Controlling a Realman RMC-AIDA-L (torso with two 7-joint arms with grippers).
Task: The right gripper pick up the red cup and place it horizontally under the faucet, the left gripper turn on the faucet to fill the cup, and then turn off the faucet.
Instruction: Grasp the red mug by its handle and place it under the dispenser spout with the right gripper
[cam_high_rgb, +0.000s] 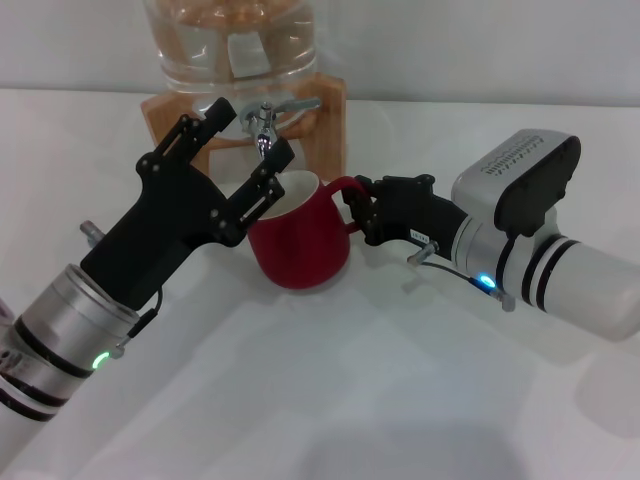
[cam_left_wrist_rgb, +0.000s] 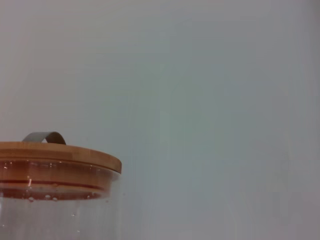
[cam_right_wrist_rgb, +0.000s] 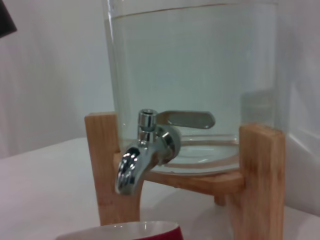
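Your right gripper (cam_high_rgb: 358, 212) pinched cup (cam_high_rgb: 300, 245) handle, steadying cup upright beneath faucet (cam_high_rgb: 264, 126) spout to catch water. Your left gripper (cam_high_rgb: 242, 150) spread wide, fingers (cam_high_rgb: 205, 125) flanking faucet, lever outside them, likely ready to turn it.

I can read no words, brand names or numbers anywhere in my views. On the black housing (cam_high_rgb: 537, 178) atop my right arm there is a patch of fine pale print, and a small white tag (cam_high_rgb: 421, 237) sits on my right wrist near the gripper base, but both are too small for me to make out a single character. The water jar (cam_right_wrist_rgb: 195, 80), its wooden stand (cam_right_wrist_rgb: 260, 175) and the faucet (cam_right_wrist_rgb: 150, 150) bear no lettering I can see.
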